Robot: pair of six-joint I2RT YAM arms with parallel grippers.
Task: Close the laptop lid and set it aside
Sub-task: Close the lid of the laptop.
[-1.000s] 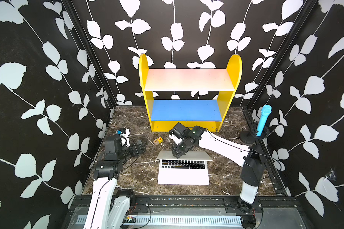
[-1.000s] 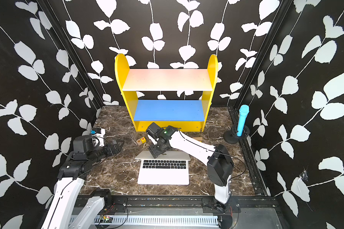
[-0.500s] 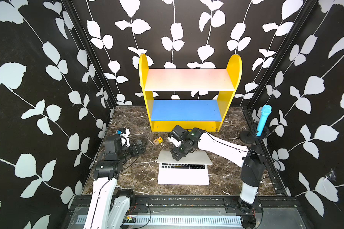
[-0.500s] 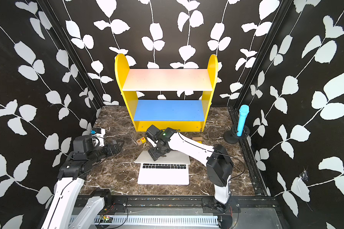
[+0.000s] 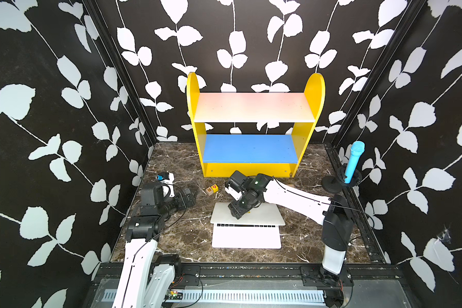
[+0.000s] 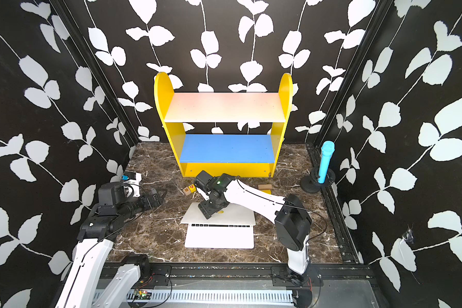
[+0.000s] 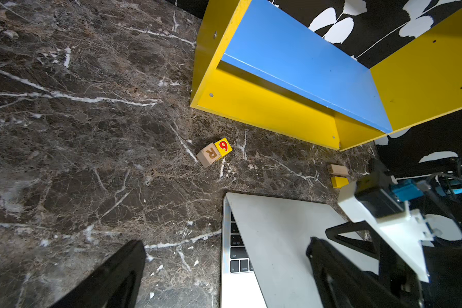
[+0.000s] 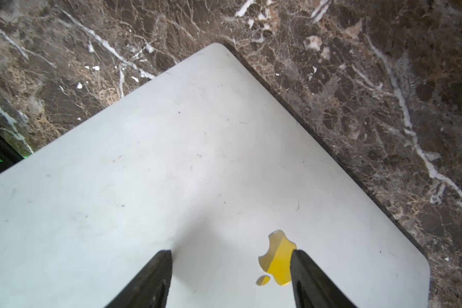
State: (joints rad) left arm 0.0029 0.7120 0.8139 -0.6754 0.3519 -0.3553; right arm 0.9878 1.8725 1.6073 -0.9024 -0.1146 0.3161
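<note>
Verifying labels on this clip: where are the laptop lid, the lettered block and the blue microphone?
laptop lid (image 5: 267, 216): in a top view, bare outer shell.
lettered block (image 7: 210, 154): left wrist view, its R face.
blue microphone (image 6: 325, 164): in a top view, mid-handle.

Stereo pair high, wrists close
Both top views overlook the surface (image 5: 187, 234); wrist views share the laptop lid (image 8: 171, 160).

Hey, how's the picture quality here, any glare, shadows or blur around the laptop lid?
Right wrist view: even light on the laptop lid, a soft shadow between the jaws, the apple logo mirroring yellow. Left wrist view: table sharp, the right arm's end blurred up close. Both top views: the shelf's upper board washed out pale pink.
</note>
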